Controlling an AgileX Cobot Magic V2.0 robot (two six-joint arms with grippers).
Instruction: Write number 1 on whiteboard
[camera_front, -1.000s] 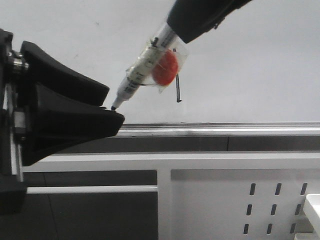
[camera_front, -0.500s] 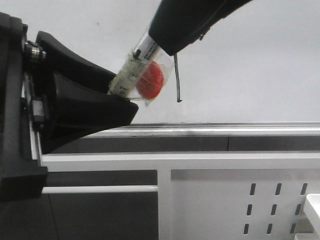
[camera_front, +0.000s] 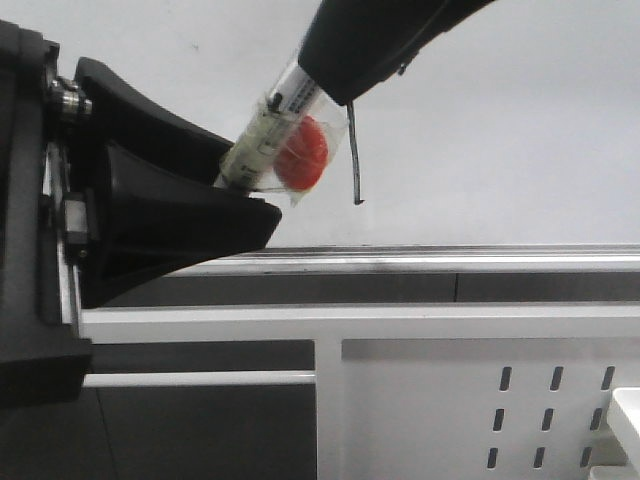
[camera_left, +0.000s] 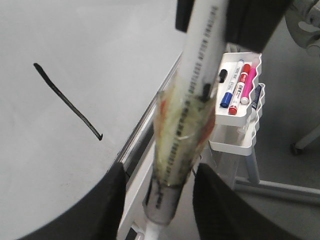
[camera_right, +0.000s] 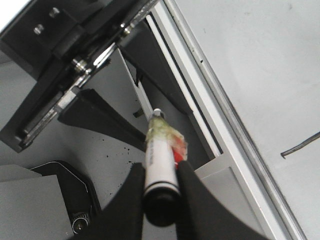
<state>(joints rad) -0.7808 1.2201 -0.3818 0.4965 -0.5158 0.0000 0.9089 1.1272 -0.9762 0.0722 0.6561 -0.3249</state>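
Marker (camera_front: 262, 142) is clamped in the right claw (camera_right: 159, 192), its tip set between the parted fingers (camera_left: 105, 205) of the released left claw (camera_front: 235, 195). The 1 (camera_front: 353, 160) is drawn mid-whiteboard (camera_front: 520, 130), just right of the marker.

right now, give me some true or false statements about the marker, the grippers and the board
1. A black stroke, the number 1, is on the whiteboard. True.
2. The right gripper holds the marker. True.
3. The left gripper is clamped on the marker. False: its fingers sit either side with gaps.
4. The marker tip is touching the whiteboard. False: it points between the left gripper's fingers.
5. The tray holds several markers. True.
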